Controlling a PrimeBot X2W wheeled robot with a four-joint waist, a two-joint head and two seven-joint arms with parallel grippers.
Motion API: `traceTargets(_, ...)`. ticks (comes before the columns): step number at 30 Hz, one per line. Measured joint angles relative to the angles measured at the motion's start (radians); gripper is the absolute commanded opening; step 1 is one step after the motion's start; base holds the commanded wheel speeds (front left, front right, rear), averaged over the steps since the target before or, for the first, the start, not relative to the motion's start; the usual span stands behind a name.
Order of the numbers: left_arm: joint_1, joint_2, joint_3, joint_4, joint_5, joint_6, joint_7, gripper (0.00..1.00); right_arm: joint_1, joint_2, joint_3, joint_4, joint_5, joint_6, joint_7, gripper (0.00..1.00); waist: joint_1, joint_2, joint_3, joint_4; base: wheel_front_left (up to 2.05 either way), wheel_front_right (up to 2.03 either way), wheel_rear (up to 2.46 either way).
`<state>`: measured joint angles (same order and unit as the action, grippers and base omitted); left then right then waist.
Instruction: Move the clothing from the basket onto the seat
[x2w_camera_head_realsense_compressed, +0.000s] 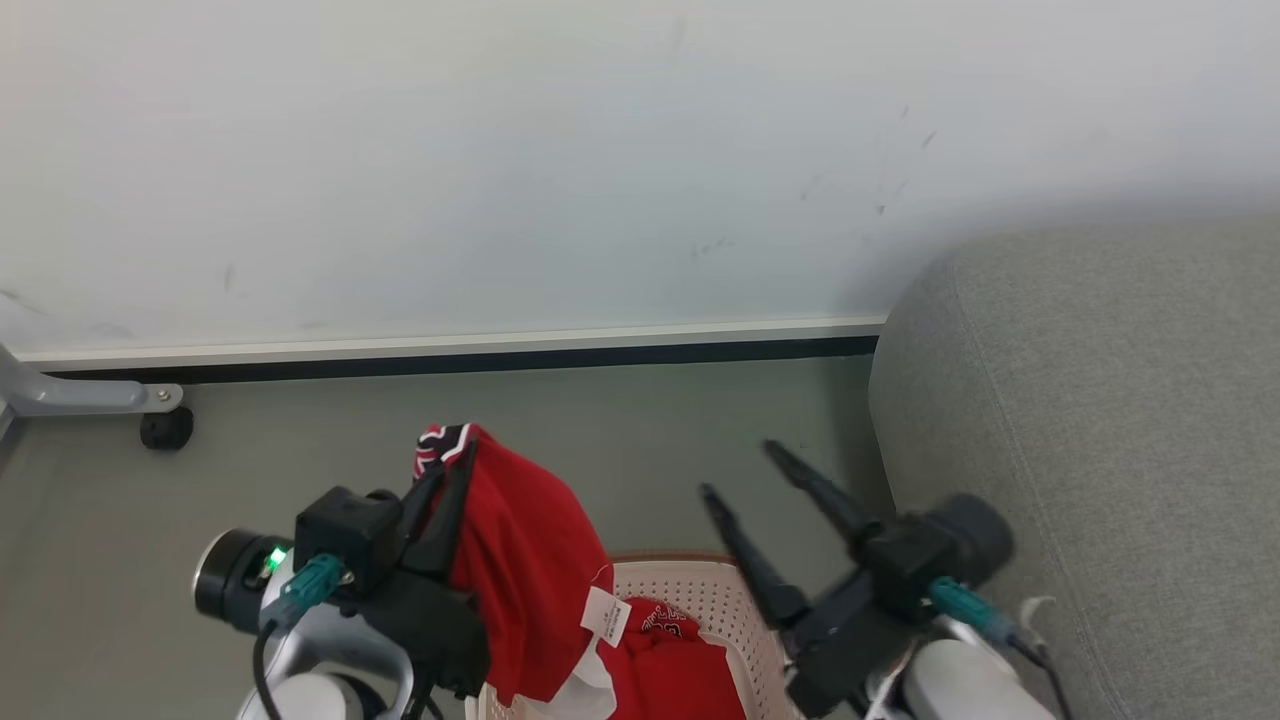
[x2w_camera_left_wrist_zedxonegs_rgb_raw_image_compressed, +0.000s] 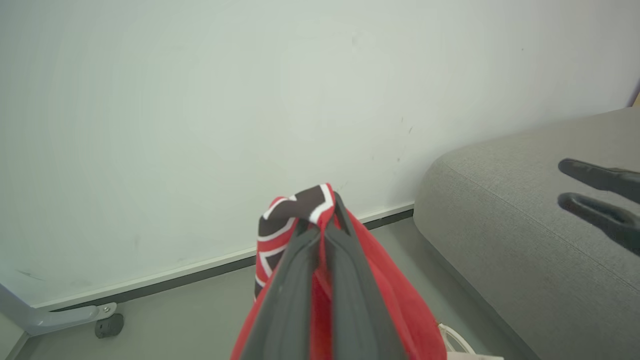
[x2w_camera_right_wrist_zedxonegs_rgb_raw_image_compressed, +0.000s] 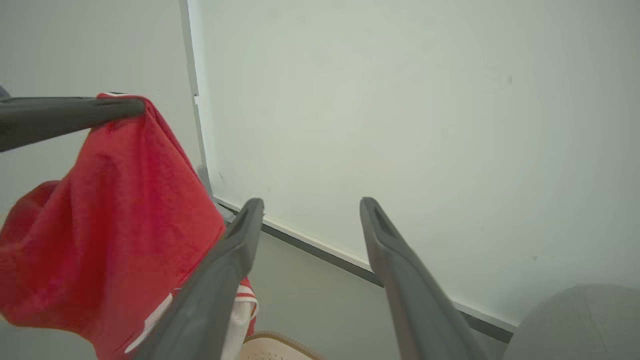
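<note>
A red jersey (x2w_camera_head_realsense_compressed: 520, 560) with black and white trim hangs from my left gripper (x2w_camera_head_realsense_compressed: 455, 460), which is shut on its top edge above the basket (x2w_camera_head_realsense_compressed: 715, 600). The left wrist view shows that jersey (x2w_camera_left_wrist_zedxonegs_rgb_raw_image_compressed: 295, 215) pinched at my left gripper (x2w_camera_left_wrist_zedxonegs_rgb_raw_image_compressed: 325, 225), and the right wrist view shows the cloth (x2w_camera_right_wrist_zedxonegs_rgb_raw_image_compressed: 110, 210) draping down at the left. More red clothing (x2w_camera_head_realsense_compressed: 675, 660) lies in the cream basket. My right gripper (x2w_camera_head_realsense_compressed: 737, 468) is open and empty, between the basket and the grey seat (x2w_camera_head_realsense_compressed: 1100, 420); its fingers (x2w_camera_right_wrist_zedxonegs_rgb_raw_image_compressed: 235, 250) stand wide apart in the right wrist view.
A white wall with a dark skirting strip (x2w_camera_head_realsense_compressed: 450, 362) runs behind the grey floor. A grey metal leg on a black caster (x2w_camera_head_realsense_compressed: 165, 428) stands at the far left. The seat's rounded corner (x2w_camera_left_wrist_zedxonegs_rgb_raw_image_compressed: 500, 200) lies to the right of the lifted jersey.
</note>
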<state>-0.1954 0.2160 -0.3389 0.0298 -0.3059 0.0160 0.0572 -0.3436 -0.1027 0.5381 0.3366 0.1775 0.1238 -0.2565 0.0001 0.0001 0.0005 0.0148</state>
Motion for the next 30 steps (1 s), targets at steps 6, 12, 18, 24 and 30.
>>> traceTargets(6, -0.055, -0.019, -0.035, 0.021, 0.003, -0.019, 0.031, 0.0, -0.066, 0.006, 0.136, 0.006, 0.05, 0.0, 0.0, 1.0, 0.0, 0.0, 0.002, 0.0, 0.0, 0.0, 0.0)
traceTargets(12, -0.085, -0.036, -0.063, 0.041, 0.006, -0.035, 0.052, 0.0, -0.113, 0.008, 0.224, 0.02, 0.108, 0.001, 0.0, 1.0, 0.0, 0.0, 0.002, -0.001, 0.0, 0.0, 0.0)
traceTargets(18, -0.098, -0.066, -0.097, 0.053, 0.005, -0.053, 0.064, 0.0, -0.161, 0.012, 0.276, 0.046, 0.156, 0.001, 0.0, 1.0, 0.0, 0.0, 0.001, -0.008, 0.0, 0.0, 0.0)
traceTargets(24, -0.109, -0.096, -0.132, 0.052, 0.005, -0.067, 0.074, 0.0, -0.185, 0.015, 0.295, 0.078, 0.204, 0.001, 0.0, 1.0, 0.0, 0.0, 0.0, -0.012, 0.0, 0.0, 0.0)
traceTargets(30, -0.109, -0.097, -0.159, 0.033, 0.005, -0.079, 0.082, 0.0, -0.199, 0.015, 0.298, 0.112, 0.23, 0.001, 0.0, 1.0, 0.0, 0.0, -0.003, -0.017, 0.0, 0.0, 0.0)
